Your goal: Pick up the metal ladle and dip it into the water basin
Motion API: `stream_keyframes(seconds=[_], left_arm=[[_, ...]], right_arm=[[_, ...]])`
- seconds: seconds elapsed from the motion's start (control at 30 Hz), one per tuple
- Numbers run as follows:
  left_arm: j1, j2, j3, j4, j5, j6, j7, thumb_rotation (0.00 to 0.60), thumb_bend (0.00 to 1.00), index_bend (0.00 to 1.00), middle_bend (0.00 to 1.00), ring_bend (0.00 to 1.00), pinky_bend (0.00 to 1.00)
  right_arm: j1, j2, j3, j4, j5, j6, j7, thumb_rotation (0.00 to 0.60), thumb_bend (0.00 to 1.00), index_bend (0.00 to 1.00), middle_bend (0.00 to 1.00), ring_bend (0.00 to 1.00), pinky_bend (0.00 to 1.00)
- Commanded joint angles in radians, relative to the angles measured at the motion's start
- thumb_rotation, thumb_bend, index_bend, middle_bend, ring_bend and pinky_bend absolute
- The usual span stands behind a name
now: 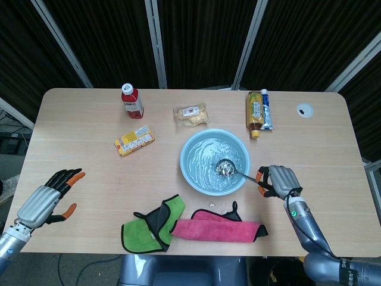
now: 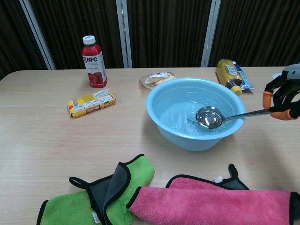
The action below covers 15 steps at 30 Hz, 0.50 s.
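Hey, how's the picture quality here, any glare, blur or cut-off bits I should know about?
Head view: even light, sharp; ripples glint on the water in the basin. Chest view: the ladle bowl throws bright mirror reflections, soft shadows lie under the cloths, and the right hand is cropped by the frame edge. The left hand shows only in the head view, with no noticeable blur.
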Motion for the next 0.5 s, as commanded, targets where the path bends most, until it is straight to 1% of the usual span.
stream_keyframes(seconds=[0.03,0.2,0.33,0.43,0.5], left_arm=[[0.001,0.002,0.002,0.000,0.003,0.005,-0.004,0.600,0.47,0.00,0.00,0.00,0.00],[0.010,0.008,0.005,0.001,0.012,0.027,-0.011,0.600,0.47,0.00,0.00,0.00,0.00],[0.011,0.009,0.006,0.003,0.012,0.029,-0.013,0.600,0.47,0.00,0.00,0.00,0.00],[0.011,0.009,0.008,0.005,0.012,0.027,-0.015,0.600,0.47,0.00,0.00,0.00,0.00],[0.011,0.010,0.009,0.004,0.014,0.030,-0.014,0.600,0.47,0.00,0.00,0.00,0.00]], right_arm=[[0.021,0.047,0.002,-0.072,0.081,-0.023,-0.032,0.600,0.32,0.74,0.65,0.35,0.29],[0.044,0.120,0.022,-0.163,0.142,0.002,-0.062,0.600,0.32,0.74,0.65,0.35,0.29],[0.066,0.167,0.027,-0.226,0.180,0.023,-0.099,0.600,0.32,0.74,0.65,0.35,0.29],[0.102,0.211,0.035,-0.288,0.255,0.031,-0.140,0.600,0.32,0.74,0.65,0.35,0.29],[0.125,0.232,0.038,-0.310,0.301,0.027,-0.160,0.600,0.32,0.74,0.65,0.35,0.29]])
